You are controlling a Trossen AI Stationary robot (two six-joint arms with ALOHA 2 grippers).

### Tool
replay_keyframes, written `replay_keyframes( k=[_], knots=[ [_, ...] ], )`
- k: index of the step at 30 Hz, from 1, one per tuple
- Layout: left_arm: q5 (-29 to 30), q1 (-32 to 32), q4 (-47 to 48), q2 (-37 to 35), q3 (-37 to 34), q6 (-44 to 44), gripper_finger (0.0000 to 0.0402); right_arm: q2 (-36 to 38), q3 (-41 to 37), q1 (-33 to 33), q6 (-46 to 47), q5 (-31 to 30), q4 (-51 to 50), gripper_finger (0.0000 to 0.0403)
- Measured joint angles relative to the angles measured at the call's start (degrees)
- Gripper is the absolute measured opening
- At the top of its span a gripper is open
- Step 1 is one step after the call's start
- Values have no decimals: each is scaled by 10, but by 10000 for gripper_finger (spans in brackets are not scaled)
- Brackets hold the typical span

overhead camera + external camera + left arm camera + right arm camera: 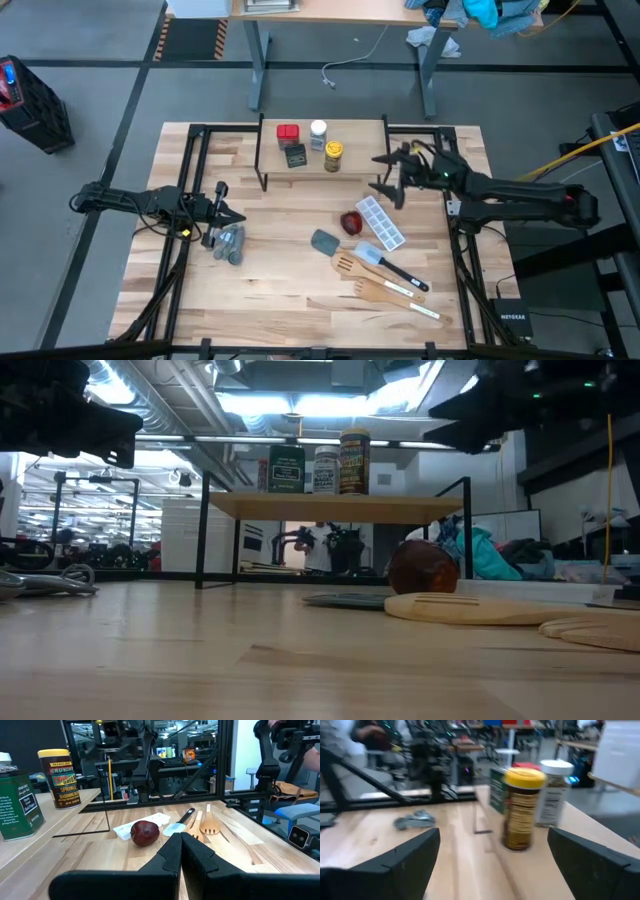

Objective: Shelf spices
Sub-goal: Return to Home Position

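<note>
The shelf (358, 162) stands at the table's far middle on thin black legs. All the spices stand upright on its board: a red tin (288, 133), a dark tin (295, 155), a white-capped jar (318, 131) and a yellow-lidded jar (333, 155). My right gripper (381, 173) hovers open by the shelf's right end, level, pointing at the yellow-lidded jar (522, 810) and holding nothing. My left gripper (232, 214) waits shut over the table's left side, fingertips (181, 840) together.
Grey measuring spoons (228, 243) lie below my left gripper. Right of centre lie a dark red apple (351, 222), a white tray (380, 222), a grey spatula (325, 241) and wooden utensils (385, 290). The table's near left is bare wood.
</note>
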State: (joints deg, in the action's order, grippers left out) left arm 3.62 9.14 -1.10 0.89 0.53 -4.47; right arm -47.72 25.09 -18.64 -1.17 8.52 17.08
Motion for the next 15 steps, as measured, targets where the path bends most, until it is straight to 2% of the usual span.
replay_keyframes(
  k=[8, 15],
  knots=[
    [0, 0, 0, 0, 0, 0, 1, 109, -92, 73, 1, -65, 29, 376],
    [0, 0, 0, 0, 0, 0, 1, 186, -143, 82, 0, -75, 24, 376]
  ],
)
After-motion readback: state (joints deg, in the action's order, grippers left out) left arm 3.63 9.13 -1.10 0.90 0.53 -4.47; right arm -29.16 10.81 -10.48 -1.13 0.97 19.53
